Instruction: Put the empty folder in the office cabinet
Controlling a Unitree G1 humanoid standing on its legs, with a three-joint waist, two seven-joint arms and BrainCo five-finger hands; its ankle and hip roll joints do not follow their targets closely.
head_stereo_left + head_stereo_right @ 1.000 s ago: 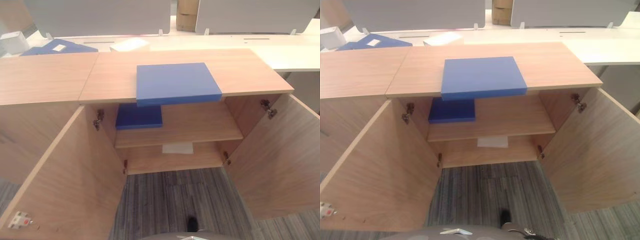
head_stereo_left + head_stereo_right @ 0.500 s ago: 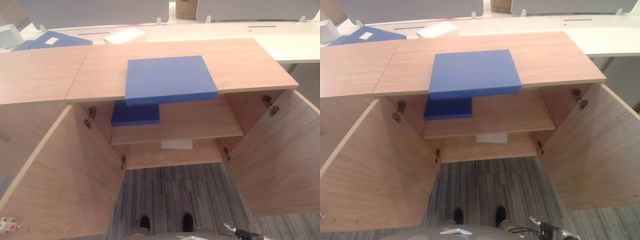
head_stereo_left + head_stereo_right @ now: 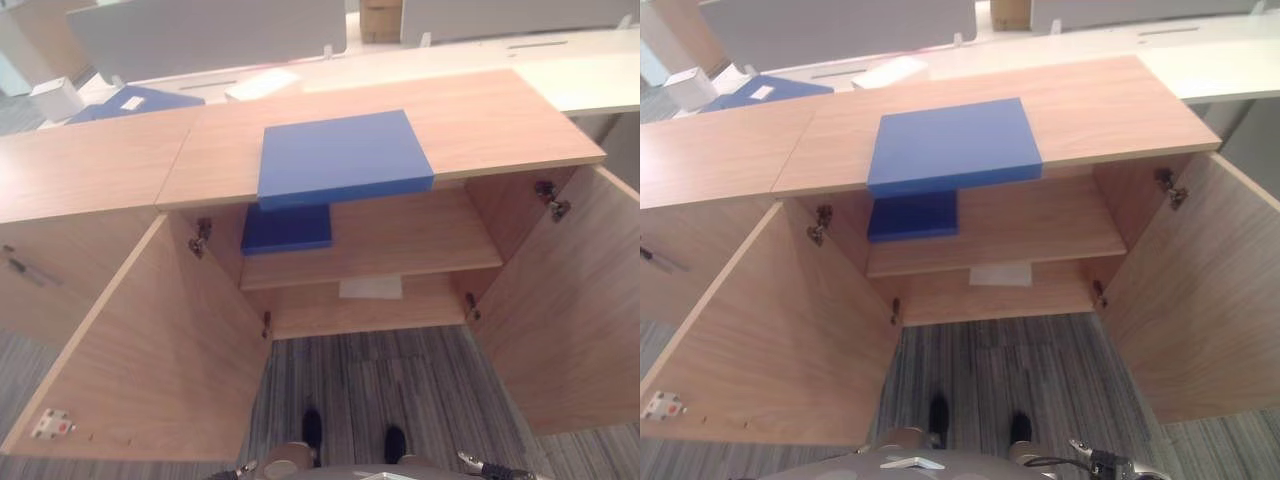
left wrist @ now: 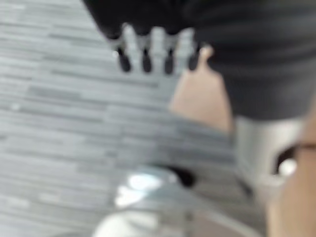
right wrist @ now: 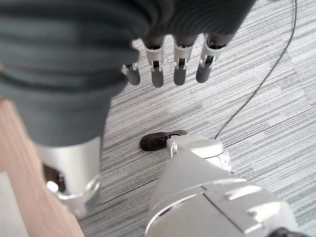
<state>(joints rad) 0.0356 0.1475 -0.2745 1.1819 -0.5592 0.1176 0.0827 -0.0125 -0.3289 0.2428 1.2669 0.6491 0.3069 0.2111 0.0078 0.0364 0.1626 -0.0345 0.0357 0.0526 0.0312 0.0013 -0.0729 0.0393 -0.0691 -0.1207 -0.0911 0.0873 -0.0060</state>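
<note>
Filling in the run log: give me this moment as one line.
folder: on cabinet top, overhanging front edge | doors: open | second folder: on shelf | left robot hand: open, empty | right robot hand: open, empty

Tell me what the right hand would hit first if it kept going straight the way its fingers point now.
Most likely the grey striped carpet: the right hand hangs with relaxed fingers aimed down at it, nothing showing between, though depth is unclear.
</note>
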